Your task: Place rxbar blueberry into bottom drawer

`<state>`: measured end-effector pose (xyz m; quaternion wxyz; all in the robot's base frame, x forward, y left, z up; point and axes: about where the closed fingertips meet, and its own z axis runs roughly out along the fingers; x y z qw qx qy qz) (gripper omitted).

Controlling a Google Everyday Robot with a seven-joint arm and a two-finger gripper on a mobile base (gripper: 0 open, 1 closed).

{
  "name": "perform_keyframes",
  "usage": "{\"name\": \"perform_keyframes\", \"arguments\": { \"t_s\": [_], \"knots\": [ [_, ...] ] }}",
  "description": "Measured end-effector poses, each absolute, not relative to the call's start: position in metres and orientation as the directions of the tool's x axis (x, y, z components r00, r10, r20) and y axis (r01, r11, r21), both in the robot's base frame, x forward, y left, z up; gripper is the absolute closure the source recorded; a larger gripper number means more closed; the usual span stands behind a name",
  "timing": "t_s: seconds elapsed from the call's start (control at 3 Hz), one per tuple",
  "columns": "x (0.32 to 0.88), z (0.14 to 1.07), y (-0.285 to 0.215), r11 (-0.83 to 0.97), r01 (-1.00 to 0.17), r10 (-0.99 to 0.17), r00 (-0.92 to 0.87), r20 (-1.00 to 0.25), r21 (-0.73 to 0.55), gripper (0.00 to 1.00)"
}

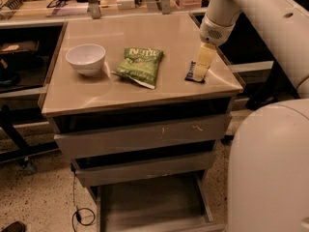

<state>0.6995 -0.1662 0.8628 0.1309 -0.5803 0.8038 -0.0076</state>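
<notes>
The rxbar blueberry [190,77] is a small dark navy bar lying flat near the right front corner of the tabletop [145,93]. My gripper [200,71] points down from the white arm and hovers a little above the bar, hiding most of it. Only the bar's left and front edges show. The bottom drawer [150,202] is pulled out below the two upper drawers, and its flat floor shows nothing on it.
A green chip bag [140,65] lies mid-table and a white bowl [86,58] stands to its left. My white body [268,168] fills the right foreground. A cable [82,215] lies on the floor to the left of the drawers. Cluttered benches stand behind.
</notes>
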Motion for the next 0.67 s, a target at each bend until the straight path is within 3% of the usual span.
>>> {"name": "perform_keyframes", "arguments": {
  "t_s": [0.67],
  "knots": [
    [0.705, 0.852, -0.166, 0.332, -0.931, -0.929, -0.294, -0.227, -0.154, 0.00]
  ]
}}
